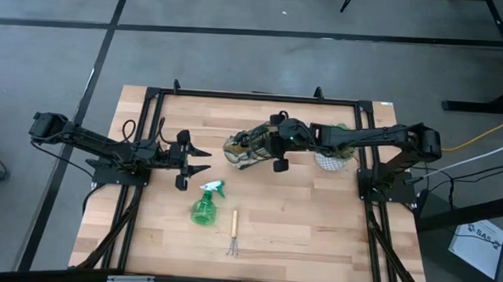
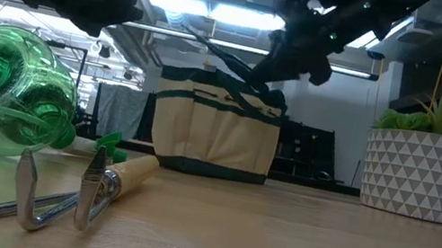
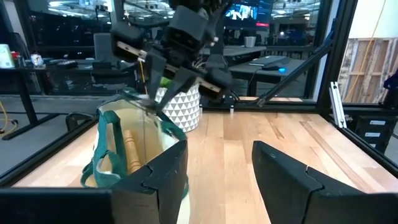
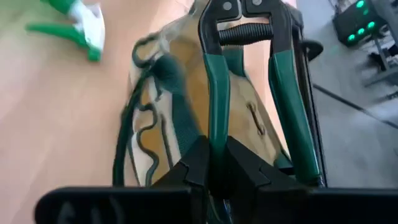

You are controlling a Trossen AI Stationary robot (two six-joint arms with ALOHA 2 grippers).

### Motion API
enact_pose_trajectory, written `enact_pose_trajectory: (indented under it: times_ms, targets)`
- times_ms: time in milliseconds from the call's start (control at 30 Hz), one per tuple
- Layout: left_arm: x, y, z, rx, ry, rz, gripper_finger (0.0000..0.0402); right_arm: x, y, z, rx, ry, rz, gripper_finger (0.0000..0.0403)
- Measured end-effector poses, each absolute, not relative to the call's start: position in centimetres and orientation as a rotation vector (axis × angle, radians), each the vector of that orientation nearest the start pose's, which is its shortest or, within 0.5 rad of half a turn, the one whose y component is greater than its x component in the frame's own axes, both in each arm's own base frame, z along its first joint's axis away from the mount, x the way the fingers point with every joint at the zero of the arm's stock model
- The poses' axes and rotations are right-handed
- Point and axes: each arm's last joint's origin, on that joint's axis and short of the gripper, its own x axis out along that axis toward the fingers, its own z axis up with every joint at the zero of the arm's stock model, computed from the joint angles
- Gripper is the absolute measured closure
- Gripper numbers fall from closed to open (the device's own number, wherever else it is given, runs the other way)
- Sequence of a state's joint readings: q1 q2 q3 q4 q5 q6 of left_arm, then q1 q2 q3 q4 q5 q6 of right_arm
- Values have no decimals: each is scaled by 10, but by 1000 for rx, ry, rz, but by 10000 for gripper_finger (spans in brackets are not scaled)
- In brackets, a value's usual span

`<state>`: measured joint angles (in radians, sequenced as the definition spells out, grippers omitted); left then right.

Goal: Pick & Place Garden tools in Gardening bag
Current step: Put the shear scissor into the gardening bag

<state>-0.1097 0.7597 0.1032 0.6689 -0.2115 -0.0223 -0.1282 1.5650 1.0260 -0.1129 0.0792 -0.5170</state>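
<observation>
Two tools on table: spray bottle (image 1: 203, 209), rake (image 1: 233, 234); trowel maybe bagged.

Right claw (image 1: 264, 147) over bag mouth (image 1: 244, 149)

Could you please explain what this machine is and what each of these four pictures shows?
It is a robot with two dark arms at a wooden table, each ending in a two-finger gripper. One picture looks straight down, one looks level across the tabletop, and two come from cameras on the arms' wrists.

On the table stand a beige bag and a potted plant. A green spray bottle and a small rake lie nearer the front.

The right gripper is over the bag, shut on green-handled shears. A wooden handle shows inside the bag already. The left gripper waits open at the left, holding nothing.
</observation>
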Motion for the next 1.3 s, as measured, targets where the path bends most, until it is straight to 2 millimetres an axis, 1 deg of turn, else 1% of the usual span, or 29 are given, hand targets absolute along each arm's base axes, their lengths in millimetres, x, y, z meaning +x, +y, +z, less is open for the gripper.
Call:
enact_pose_trajectory:
  times_ms: [200,267,467,767,1067,1167,1300]
  targets:
    - [155,-11,183,-21,2,102,225,334,-56,234,-495,682,-58,367]
    - [155,-11,183,-22,2,102,226,335,-56,236,-521,672,-52,367]
    - [155,-11,183,-22,2,102,224,337,-55,239,-523,624,-51,367]
    - [155,-11,183,-21,2,102,224,333,-56,234,-518,692,-43,367]
    - [155,-11,183,-21,2,102,224,333,-56,234,-511,694,-46,366]
    - [155,-11,183,-22,2,102,225,333,-56,234,-515,693,-45,359]
    - [155,-11,183,-22,2,102,225,333,-56,234,-516,691,-46,333]
